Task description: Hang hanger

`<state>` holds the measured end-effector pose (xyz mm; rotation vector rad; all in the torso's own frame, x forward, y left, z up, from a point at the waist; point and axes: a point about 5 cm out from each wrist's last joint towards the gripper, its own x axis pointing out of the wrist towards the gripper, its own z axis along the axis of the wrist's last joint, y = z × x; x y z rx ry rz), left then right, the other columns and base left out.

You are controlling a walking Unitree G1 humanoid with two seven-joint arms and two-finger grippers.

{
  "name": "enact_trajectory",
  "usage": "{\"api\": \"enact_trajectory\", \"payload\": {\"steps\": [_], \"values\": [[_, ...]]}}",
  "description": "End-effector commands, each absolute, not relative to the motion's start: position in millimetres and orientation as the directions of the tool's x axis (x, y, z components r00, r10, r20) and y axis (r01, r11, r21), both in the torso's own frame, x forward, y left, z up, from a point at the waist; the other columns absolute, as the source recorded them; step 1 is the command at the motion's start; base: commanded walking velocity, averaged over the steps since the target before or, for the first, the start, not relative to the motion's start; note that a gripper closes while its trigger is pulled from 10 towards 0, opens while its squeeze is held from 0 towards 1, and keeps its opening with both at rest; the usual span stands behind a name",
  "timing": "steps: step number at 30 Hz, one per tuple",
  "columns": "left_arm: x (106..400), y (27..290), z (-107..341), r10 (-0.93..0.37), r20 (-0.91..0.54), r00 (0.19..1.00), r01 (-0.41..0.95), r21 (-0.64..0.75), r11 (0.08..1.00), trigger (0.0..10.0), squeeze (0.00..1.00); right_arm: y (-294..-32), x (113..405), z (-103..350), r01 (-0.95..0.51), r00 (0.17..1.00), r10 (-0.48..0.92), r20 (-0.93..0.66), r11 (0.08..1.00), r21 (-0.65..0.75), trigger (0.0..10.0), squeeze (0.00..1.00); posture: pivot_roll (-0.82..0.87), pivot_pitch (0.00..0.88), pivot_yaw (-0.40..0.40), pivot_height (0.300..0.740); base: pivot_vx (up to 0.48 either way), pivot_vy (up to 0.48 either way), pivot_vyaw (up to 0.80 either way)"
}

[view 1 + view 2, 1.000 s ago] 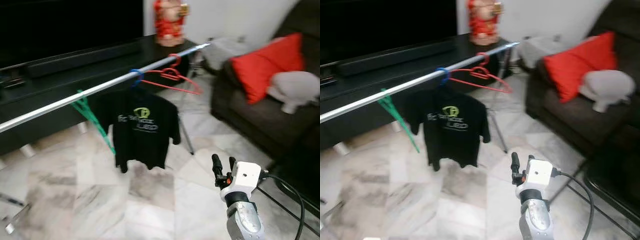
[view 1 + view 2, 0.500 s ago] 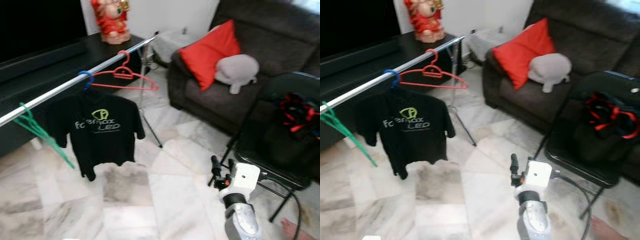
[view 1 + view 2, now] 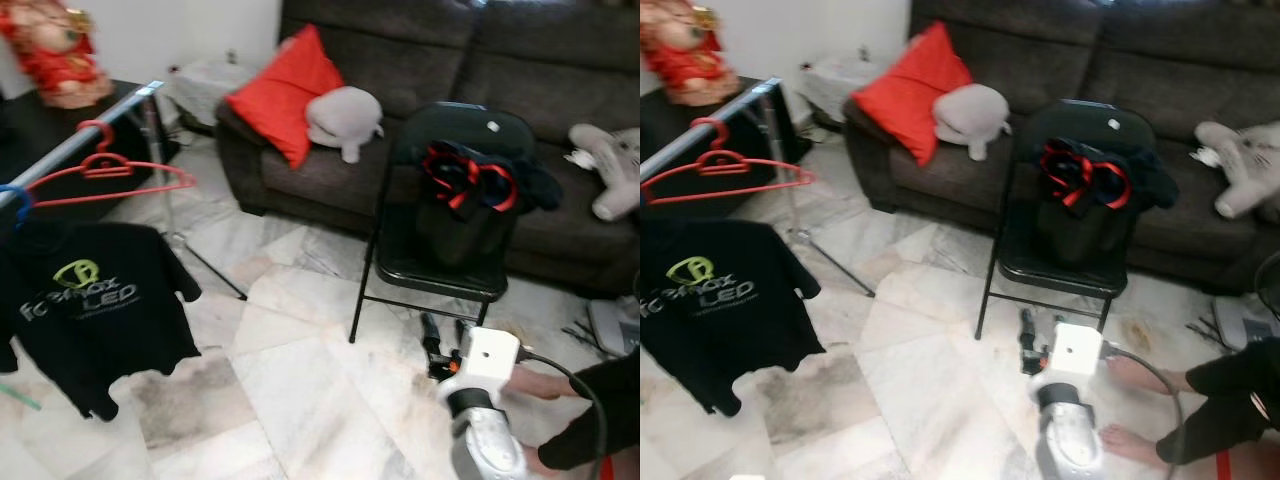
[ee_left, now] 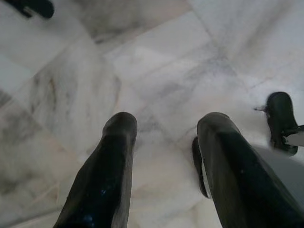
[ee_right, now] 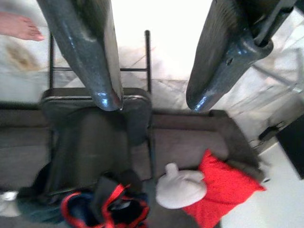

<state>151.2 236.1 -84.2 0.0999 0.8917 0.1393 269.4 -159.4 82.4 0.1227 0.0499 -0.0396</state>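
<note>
An empty red hanger (image 3: 105, 172) hangs on the silver rail (image 3: 85, 140) at the left. Beside it a black T-shirt (image 3: 85, 300) hangs from a blue hanger (image 3: 14, 198). A black folding chair (image 3: 440, 265) stands in front of the sofa with a black and red garment (image 3: 470, 178) piled on its seat. My right gripper (image 3: 444, 335) is held low in front of me, open and empty, pointing toward the chair (image 5: 95, 128). My left gripper (image 4: 164, 126) is open and empty over the marble floor (image 4: 156, 61).
A dark sofa (image 3: 560, 80) runs along the back with a red cushion (image 3: 280, 95) and a grey plush (image 3: 342, 115). A person's bare feet (image 3: 1132, 374) and black-clad leg (image 3: 600, 420) are at the lower right. A cable (image 3: 590, 400) trails from my right wrist.
The camera has swung right: rail, hangers and T-shirt slid to the left edge, and the chair, sofa and a person's feet came into view. My right gripper has swung along with the camera.
</note>
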Motion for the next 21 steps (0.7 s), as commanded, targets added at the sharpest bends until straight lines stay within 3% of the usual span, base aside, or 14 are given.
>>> {"api": "enact_trajectory", "payload": {"steps": [1, 9, 17, 21], "values": [[142.2, 238.2, -87.7, 0.170, -0.787, 0.593, -0.084, 0.149, 0.985, 10.0, 0.00, -155.0, 268.8, 80.9, 0.033, 0.998, -0.025, -0.062, 0.991, 0.130, 10.0, 0.00, -0.04, 0.111, 0.003, 0.740, 0.000, 0.000, -0.79], [137.4, 239.0, -89.2, 0.166, -0.795, 0.583, -0.090, 0.140, 0.986, 10.0, 0.00, -154.9, 268.3, 81.6, 0.034, 0.998, -0.027, -0.056, 0.992, 0.123, 10.0, 0.00, -0.04, 0.115, 0.002, 0.740, 0.000, 0.000, -0.79], [131.8, 241.8, -90.4, 0.163, -0.804, 0.572, -0.090, 0.136, 0.987, 10.0, 0.00, -156.1, 268.4, 83.9, 0.042, 0.999, -0.037, -0.038, 0.991, 0.125, 10.0, 0.00, -0.04, 0.117, 0.001, 0.740, 0.000, 0.000, 0.00], [132.5, 240.5, -90.7, 0.159, -0.807, 0.569, -0.088, 0.132, 0.987, 10.0, 0.00, -155.1, 269.4, 84.9, 0.039, 0.999, -0.036, -0.033, 0.992, 0.122, 10.0, 0.00, -0.04, 0.118, 0.002, 0.740, 0.248, 0.000, 0.00]]}}
